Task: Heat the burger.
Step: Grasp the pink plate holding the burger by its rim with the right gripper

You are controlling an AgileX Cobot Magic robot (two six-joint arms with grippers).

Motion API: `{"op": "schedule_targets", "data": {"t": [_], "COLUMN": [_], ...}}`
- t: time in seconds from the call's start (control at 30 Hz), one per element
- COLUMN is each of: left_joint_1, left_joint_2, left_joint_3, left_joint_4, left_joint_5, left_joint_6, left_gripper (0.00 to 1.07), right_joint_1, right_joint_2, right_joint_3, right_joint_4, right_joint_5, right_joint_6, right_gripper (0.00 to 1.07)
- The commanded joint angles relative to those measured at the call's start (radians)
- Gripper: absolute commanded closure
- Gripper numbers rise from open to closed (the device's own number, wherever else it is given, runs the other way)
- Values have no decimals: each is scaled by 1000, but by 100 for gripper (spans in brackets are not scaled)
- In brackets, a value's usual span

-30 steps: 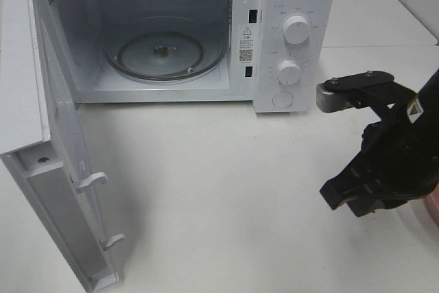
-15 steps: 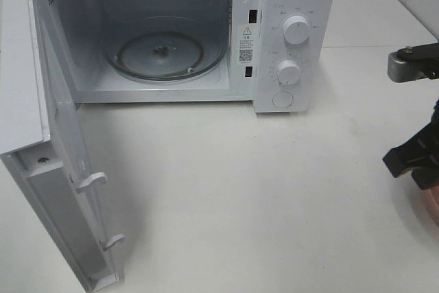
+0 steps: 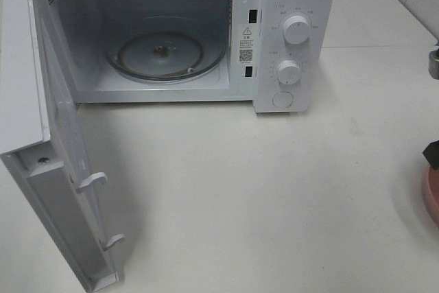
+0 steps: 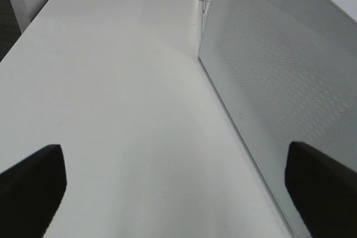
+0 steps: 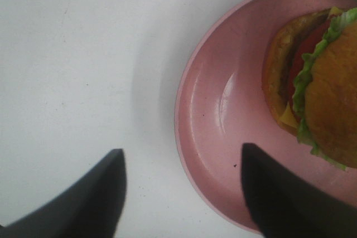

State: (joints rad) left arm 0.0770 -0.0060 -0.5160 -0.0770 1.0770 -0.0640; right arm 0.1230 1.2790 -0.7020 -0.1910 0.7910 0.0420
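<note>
My right pincer (image 5: 181, 204) hangs released and grips nothing, one finger above the pink plate (image 5: 217, 115) at the counter's (image 3: 260, 197) right edge. The burger (image 5: 326, 82) sits on that plate, off-centre, apart from both fingers. My left pincer (image 4: 173, 193) is spread wide, just beside the microwave's open door (image 4: 268, 82). Farther back stands the white microwave (image 3: 295, 5), glass tray (image 3: 161, 53) inside.

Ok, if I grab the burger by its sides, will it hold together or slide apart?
The burger is loose stacked layers, its top sitting offset from its base, so a side squeeze would likely shear it. The lettuce sticking out looks soft, poor to grip. It sits off-centre on the glossy pink plate, so a push may slide it.
</note>
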Motion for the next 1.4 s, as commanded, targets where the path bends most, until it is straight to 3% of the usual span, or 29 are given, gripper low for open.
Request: {"op": "schedule_targets", "data": {"t": [0.03, 0.07, 0.1, 0.17, 0.47, 1.4], "left_joint_1": [-2, -2, -2, -2, -2, -2], "left_joint_2": [-18, -18, -18, -18, -18, -18], "left_joint_3": [-1, -1, -1, -1, -1, -1], "left_joint_4": [-3, -3, -3, -3, -3, -3], "left_joint_5": [-11, -11, -11, -11, -11, -11], "left_joint_6": [-3, -3, -3, -3, -3, -3], "left_gripper": [7, 7, 7, 7, 7, 7], "right_joint_1": [-7, -7, -7, -7, -7, -7], "right_joint_2": [-8, -8, -8, -8, 2, 309], "right_joint_3": [4, 4, 4, 4, 5, 44], "right_joint_4": [-11, -11, -11, -11, -10, -11], "right_joint_5": [-19, -19, -19, -15, -7, -243], "right_joint_6": [10, 10, 10, 10, 45, 104], "right_gripper": [17, 17, 8, 5, 9, 17]}}
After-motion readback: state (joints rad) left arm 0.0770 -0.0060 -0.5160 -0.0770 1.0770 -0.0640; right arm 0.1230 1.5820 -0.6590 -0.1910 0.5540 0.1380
